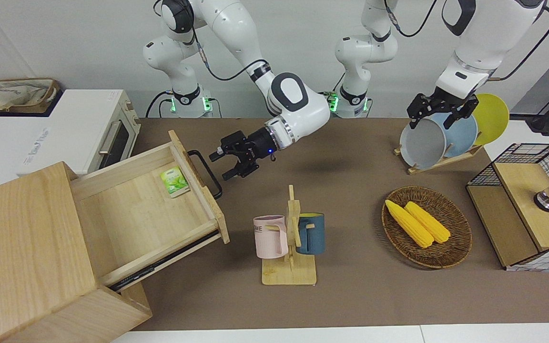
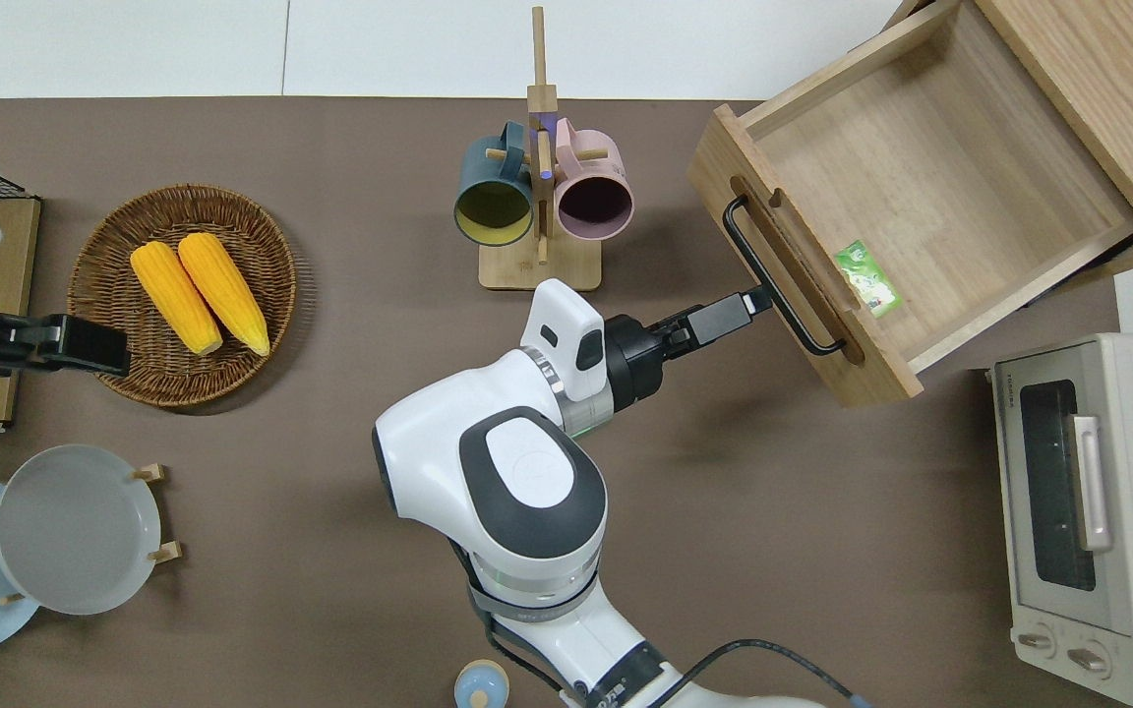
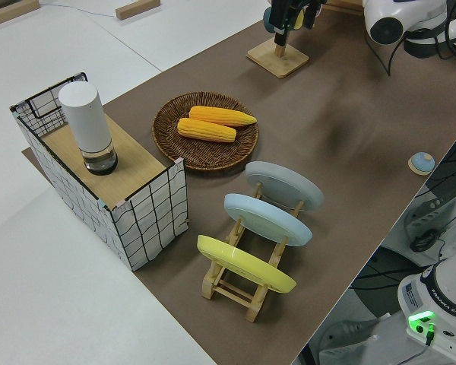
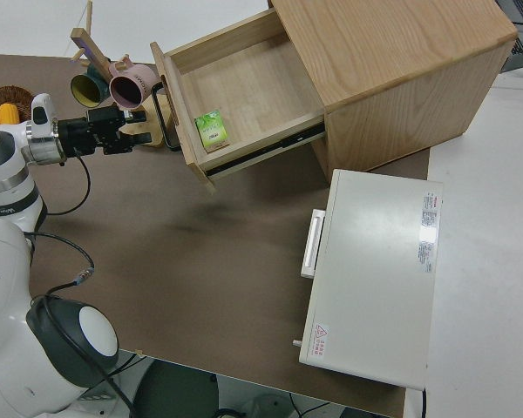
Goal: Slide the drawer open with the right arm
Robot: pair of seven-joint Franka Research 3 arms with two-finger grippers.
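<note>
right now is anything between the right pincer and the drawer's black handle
Nothing. The overhead view shows the right pincer right at the black handle of the open drawer, no object between; the front view shows its fingers open beside the bar.

Open drawer (image 2: 921, 187) fills the upper right; mug rack (image 2: 539, 177) crowds its handle (image 2: 778, 280); bare worktop (image 2: 803, 511) lies lower centre.

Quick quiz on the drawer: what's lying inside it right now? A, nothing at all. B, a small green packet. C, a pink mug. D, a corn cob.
B: a small green packet lies inside the open drawer, close to its front panel; the corn is in the basket and the mug hangs on the rack.
</note>
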